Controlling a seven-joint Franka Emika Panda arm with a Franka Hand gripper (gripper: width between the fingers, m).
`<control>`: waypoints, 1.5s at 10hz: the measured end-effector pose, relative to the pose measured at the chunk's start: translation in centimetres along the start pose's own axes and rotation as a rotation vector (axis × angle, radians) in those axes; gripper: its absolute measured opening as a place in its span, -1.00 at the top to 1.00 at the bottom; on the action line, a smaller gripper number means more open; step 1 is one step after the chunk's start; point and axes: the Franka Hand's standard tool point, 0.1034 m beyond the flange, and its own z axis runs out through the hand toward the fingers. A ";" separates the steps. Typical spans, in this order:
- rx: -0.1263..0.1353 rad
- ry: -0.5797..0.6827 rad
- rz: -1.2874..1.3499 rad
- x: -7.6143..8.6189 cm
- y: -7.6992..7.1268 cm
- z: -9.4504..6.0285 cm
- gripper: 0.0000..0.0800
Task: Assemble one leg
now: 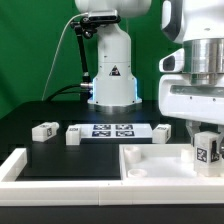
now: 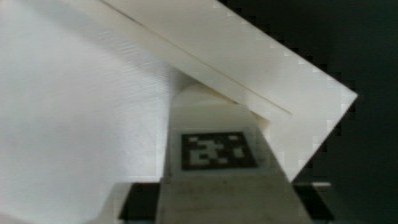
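My gripper (image 1: 206, 138) is shut on a leg (image 1: 208, 151), a small white block with a black-and-white tag, and holds it upright over the right end of the large flat white piece with recesses (image 1: 150, 160). In the wrist view the leg (image 2: 217, 150) sits between the dark fingers (image 2: 146, 200), with the large white piece (image 2: 107, 100) right below it; whether they touch is hidden. Three more legs lie on the black table: one (image 1: 44, 129) and another (image 1: 73, 134) toward the exterior view's left, and a third (image 1: 163, 131) behind the white piece.
The marker board (image 1: 112, 130) lies in the middle of the table, between the loose legs. A white rail (image 1: 14, 166) runs along the front left edge. The robot's base (image 1: 112, 75) stands behind the marker board.
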 end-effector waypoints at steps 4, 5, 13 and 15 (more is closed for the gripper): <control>0.004 -0.003 -0.037 0.1 -0.1 0.0 -0.46; 0.005 -0.001 -0.158 0.0 -0.2 -0.1 -0.59; -0.005 0.017 -1.022 -0.4 -0.6 -0.5 -0.62; -0.017 0.024 -1.229 0.1 -0.5 -0.5 -0.62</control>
